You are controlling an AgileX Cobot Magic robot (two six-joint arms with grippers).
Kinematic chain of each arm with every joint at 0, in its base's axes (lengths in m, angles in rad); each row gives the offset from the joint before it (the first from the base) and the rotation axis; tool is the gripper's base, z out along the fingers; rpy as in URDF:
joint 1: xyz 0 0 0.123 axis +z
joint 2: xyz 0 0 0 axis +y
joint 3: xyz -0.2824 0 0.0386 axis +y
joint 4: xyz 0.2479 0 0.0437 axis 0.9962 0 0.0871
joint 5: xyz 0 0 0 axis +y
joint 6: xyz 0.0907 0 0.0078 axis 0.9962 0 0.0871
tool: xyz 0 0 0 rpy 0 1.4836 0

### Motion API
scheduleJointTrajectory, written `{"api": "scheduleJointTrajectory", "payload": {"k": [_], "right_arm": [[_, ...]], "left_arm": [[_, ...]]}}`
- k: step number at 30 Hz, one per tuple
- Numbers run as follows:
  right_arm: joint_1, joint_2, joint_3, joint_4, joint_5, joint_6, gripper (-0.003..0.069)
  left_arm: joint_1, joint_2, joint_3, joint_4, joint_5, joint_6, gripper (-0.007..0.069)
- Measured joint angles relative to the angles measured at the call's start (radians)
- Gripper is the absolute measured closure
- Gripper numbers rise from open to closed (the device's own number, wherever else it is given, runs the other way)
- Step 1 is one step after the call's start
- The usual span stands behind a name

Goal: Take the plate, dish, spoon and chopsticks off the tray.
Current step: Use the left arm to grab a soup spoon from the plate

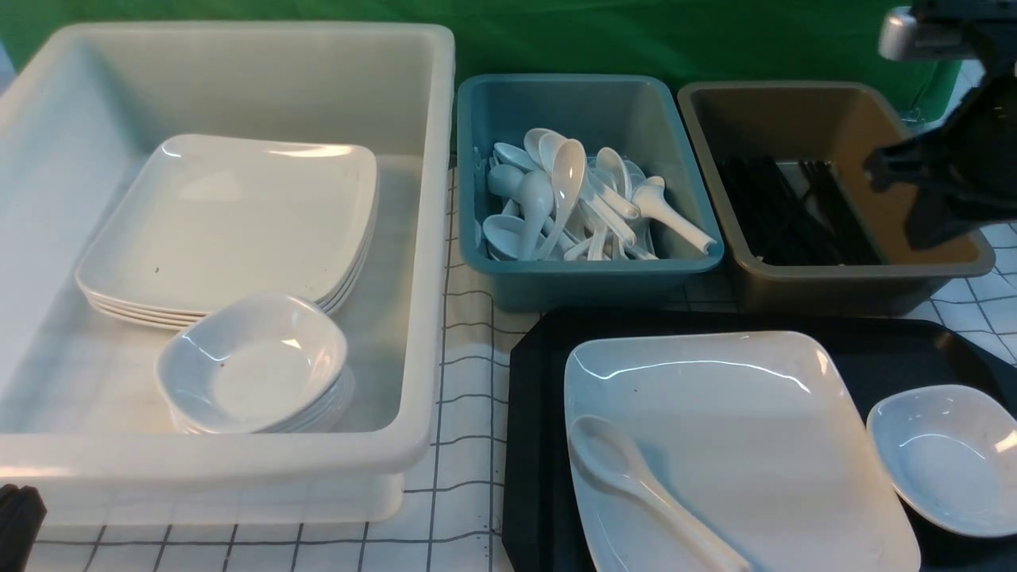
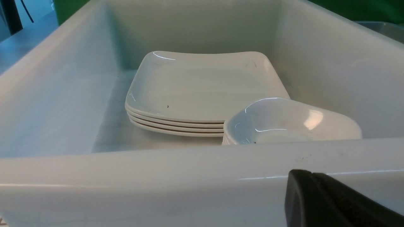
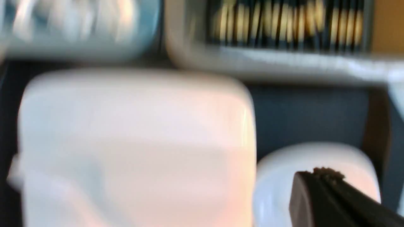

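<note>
Plate (image 1: 739, 413): flat on the tray (image 1: 898, 349), taking up its left and middle.

Spoon (image 1: 643, 485): on the plate's near left part, bowl upward, handle running toward the near edge.

Dish (image 1: 949, 457): upright on the tray just right of the plate, with its edge touching the plate's.

Chopsticks (image 1: 783, 210): black sticks bundled lengthwise in the brown tub (image 1: 858, 278), which stands behind the tray's right half. One pair cannot be told from the rest.

Right hand (image 1: 878, 167): raised over the brown tub's right end, above and behind the dish, well apart from plate and spoon, touching nothing. The right wrist view is badly blurred. Its fingertips (image 3: 315, 179) show pressed together with nothing between them, and the dish shows beyond them.

Left hand (image 1: 17, 516): low at the near left corner, on the near side of the white tub (image 1: 238, 465), well apart from the tray. In the left wrist view the jaws lie closed flat together and are empty.

Surroundings: the white tub holds a stack of plates (image 1: 230, 230) with a stack of dishes (image 1: 254, 365) in front of it. The teal tub (image 1: 588, 274), between the white and brown tubs, holds a heap of spoons (image 1: 572, 202). Everything stands on the bench (image 1: 469, 381), which is covered by a grid-lined cloth.
</note>
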Motion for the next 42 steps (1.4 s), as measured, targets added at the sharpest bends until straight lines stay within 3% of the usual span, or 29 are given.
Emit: {"api": "scheduleJointTrajectory", "payload": {"k": [7, 16, 29, 31, 32, 33, 35, 36, 37, 42], "right_arm": [[0.0, -0.307, 0.14, 0.114, 0.002, -0.035, 0.0629], [0.0, -0.729, 0.437, 0.128, -0.007, -0.11, 0.0624], [0.0, -1.391, 0.947, 0.128, -0.216, -0.167, 0.0609], [0.0, -1.488, 1.046, 0.128, -0.265, -0.167, 0.0608], [0.0, -1.492, 1.055, 0.128, -0.27, -0.167, 0.0607], [0.0, -1.512, 1.077, 0.127, -0.305, -0.167, 0.0605], [0.0, -1.526, 1.095, 0.127, -0.359, -0.167, 0.06], [0.0, -1.526, 1.096, 0.127, -0.364, -0.167, 0.06], [0.0, -1.526, 1.103, 0.127, -0.409, -0.167, 0.0593], [0.0, -1.524, 1.104, 0.127, -0.45, -0.168, 0.0585]], "left_arm": [[0.0, 0.0, 0.0, 0.0, 0.0, 0.0, 0.062], [0.0, 0.0, 0.0, 0.0, 0.0, 0.0, 0.062], [0.0, 0.0, 0.0, 0.001, -0.016, -0.003, 0.062], [0.0, 0.0, 0.0, -0.162, -0.097, -0.115, 0.062], [0.0, 0.0, 0.0, -0.182, -0.112, -0.129, 0.062], [0.0, 0.0, 0.0, -0.339, -0.154, -0.242, 0.062], [0.0, 0.0, 0.0, -0.532, -0.207, -0.385, 0.062], [0.0, 0.0, 0.0, -0.55, -0.207, -0.399, 0.062], [0.0, 0.0, 0.0, -0.656, -0.252, -0.491, 0.062], [0.0, 0.0, 0.0, -0.631, -0.291, -0.534, 0.062]]}}
